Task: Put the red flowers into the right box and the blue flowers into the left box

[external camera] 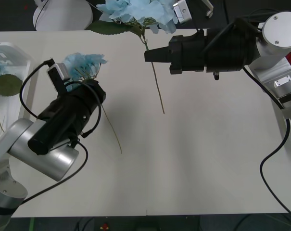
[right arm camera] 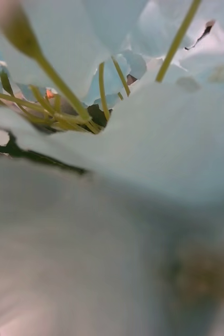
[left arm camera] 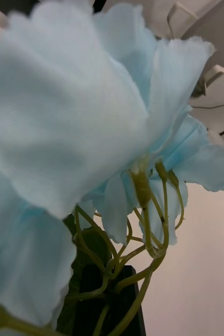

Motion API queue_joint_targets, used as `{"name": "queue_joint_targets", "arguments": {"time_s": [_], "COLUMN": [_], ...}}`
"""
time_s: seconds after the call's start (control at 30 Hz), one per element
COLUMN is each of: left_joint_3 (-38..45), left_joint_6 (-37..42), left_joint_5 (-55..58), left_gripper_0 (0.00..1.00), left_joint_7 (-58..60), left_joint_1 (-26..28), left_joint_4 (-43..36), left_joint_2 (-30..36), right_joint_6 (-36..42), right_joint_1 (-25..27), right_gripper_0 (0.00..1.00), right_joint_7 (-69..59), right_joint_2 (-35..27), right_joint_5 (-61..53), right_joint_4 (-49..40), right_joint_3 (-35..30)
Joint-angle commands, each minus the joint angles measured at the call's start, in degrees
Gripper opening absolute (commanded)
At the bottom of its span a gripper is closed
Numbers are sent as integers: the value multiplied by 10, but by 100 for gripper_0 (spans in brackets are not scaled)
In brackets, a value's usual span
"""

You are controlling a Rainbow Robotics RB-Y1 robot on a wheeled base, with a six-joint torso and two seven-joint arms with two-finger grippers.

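Left gripper [external camera: 82,85] sits right under a blue hydrangea cluster [external camera: 84,64], fingers black and pinched on the stem just below the bloom; in its wrist view the petals [left arm camera: 80,121] billow straight above a dark finger [left arm camera: 123,304]. The thin stem [external camera: 112,127] trails away behind the gripper. The left box [external camera: 21,55] waits off beyond the arm's outer side, one blue flower already lying inside.

Right gripper [external camera: 147,54] pokes its closed tip at the stem of a second blue cluster [external camera: 140,12]; whether it truly holds it, I cannot tell.

The risk, as I judge it: a shallow pinch lets the top-heavy bloom swivel or slip, or the dangling stem catches the box rim.
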Motion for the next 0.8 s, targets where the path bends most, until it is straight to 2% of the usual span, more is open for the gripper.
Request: {"name": "queue_joint_targets", "arguments": {"time_s": [0.03, 0.23, 0.4, 0.5, 0.67, 0.73, 0.8], "left_joint_3": [89, 182, 263, 327, 429, 440, 488], "left_joint_6": [-10, 7, 88, 157, 214, 220, 237], "left_joint_5": [77, 198, 275, 313, 372, 377, 389], "left_gripper_0": [0, 0, 0, 0, 0, 0, 0], "left_joint_7": [-126, -240, -322, -368, -444, -454, -507], "left_joint_1": [-51, -91, -128, -147, -170, -174, -190], "left_joint_4": [9, 65, 103, 121, 168, 175, 215], "left_joint_2": [27, 39, 54, 60, 70, 72, 80], "right_joint_6": [-15, -25, -59, -108, -176, -182, -200], "right_joint_1": [-11, -11, -12, -15, -23, -22, -25], "right_gripper_0": [0, 0, 0, 0, 0, 0, 0], "right_joint_7": [4, 4, 14, 20, 21, 22, 23], "right_joint_2": [46, 90, 121, 127, 132, 134, 145], "right_joint_5": [5, 6, 6, 10, 6, 6, 13], "right_joint_4": [-21, -14, 3, 4, 4, 4, 6], "right_joint_3": [-7, 8, 29, 58, 105, 107, 112]}}
